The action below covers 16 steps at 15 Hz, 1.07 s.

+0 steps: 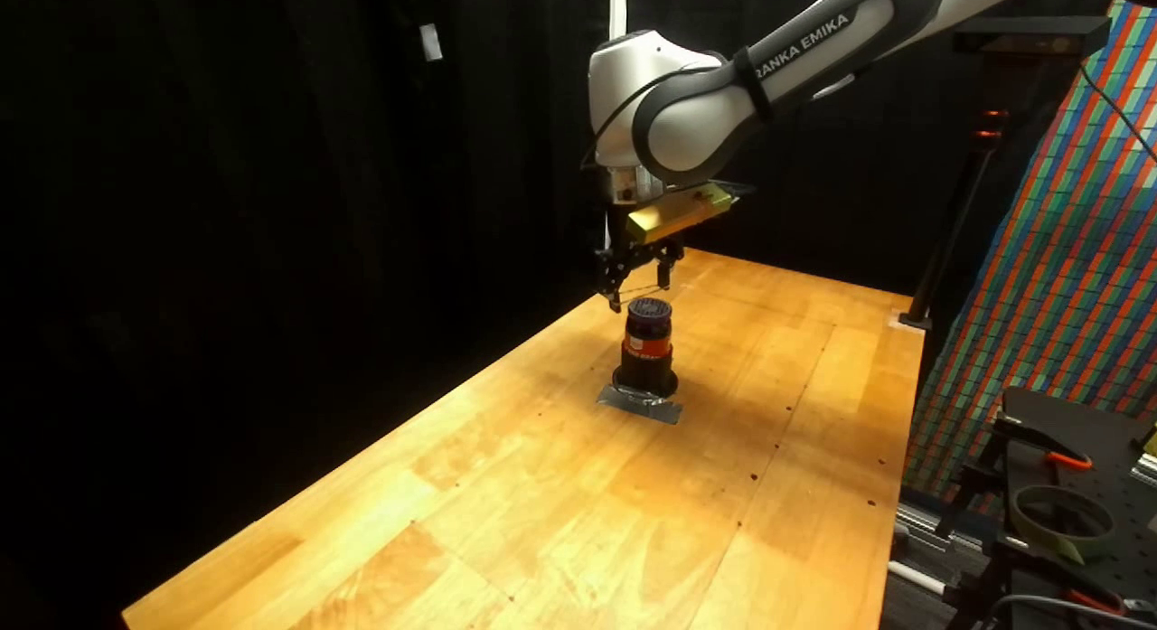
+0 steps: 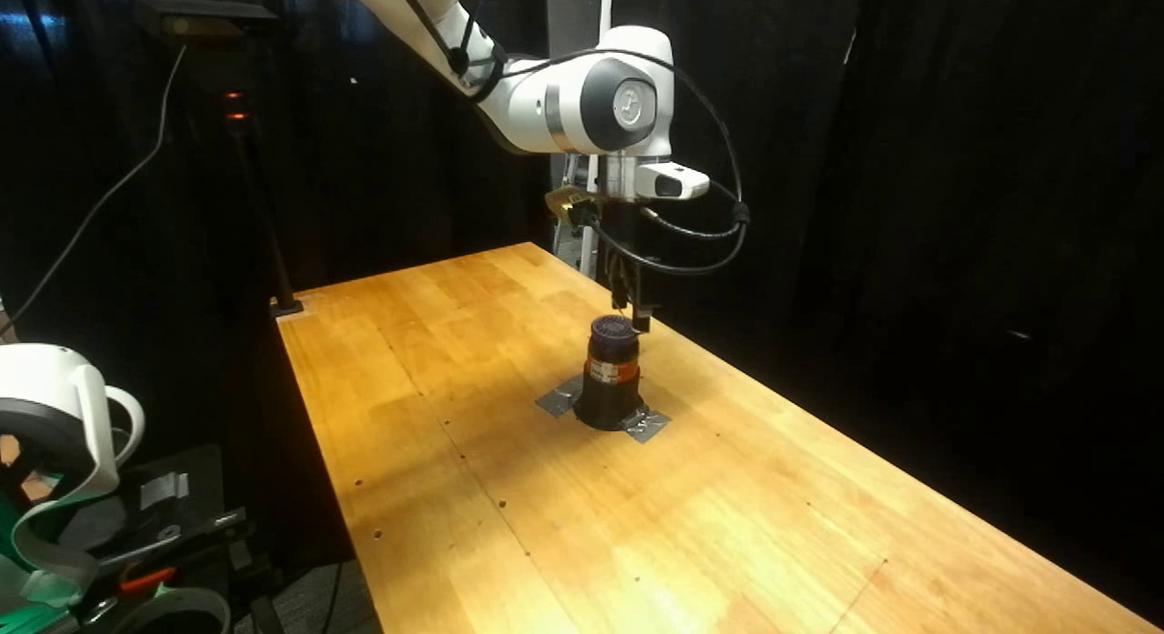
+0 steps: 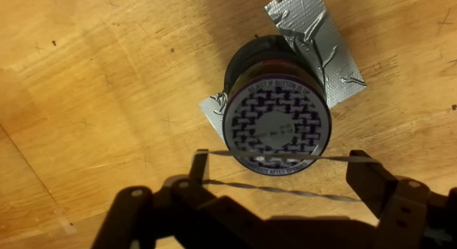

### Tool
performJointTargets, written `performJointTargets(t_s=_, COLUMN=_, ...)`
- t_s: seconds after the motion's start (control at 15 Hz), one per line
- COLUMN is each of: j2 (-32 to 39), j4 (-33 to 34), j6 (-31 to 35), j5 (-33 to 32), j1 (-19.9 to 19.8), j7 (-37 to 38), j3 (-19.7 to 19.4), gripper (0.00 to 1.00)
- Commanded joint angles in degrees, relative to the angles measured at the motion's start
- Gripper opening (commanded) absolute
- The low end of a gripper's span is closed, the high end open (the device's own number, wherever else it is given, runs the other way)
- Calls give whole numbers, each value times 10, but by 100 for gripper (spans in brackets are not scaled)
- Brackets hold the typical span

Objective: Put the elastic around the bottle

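The bottle stands upright in a dark round holder (image 1: 647,374) on the table; its orange-red band (image 1: 647,346) shows in both exterior views (image 2: 613,371). In the wrist view its pale lid with purple pattern (image 3: 275,129) faces me. My gripper (image 1: 641,293) is open, pointing down, just above and beside the bottle's top; it also shows in an exterior view (image 2: 631,313) and the wrist view (image 3: 284,170). A thin elastic (image 3: 282,155) is stretched around both fingers. One strand crosses in front of the lid's lower part; the twisted strand lies off the lid. The elastic is apart from the bottle.
Silver tape (image 3: 317,38) fixes the holder to the wooden table (image 1: 578,521). A camera pole (image 2: 264,225) stands at the table's far corner. A dark cart with a tape roll (image 1: 1021,512) stands beside the table. Black curtains hang behind.
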Motion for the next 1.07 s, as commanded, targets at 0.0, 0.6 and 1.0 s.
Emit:
performJointTargets(t_s=0.0, j2=12, j4=6, j6=28, j5=15, j1=9, j7=-20, j3=-14, gripper=100)
performJointTargets(t_s=0.6, j2=5, j4=-32, j6=34, j5=31, j1=4, j7=-38, j3=-18, gripper=100)
performJointTargets(t_s=1.0, j2=-39, j4=-88, j6=31, j5=74, j1=1, j7=-65, j3=-6, gripper=100)
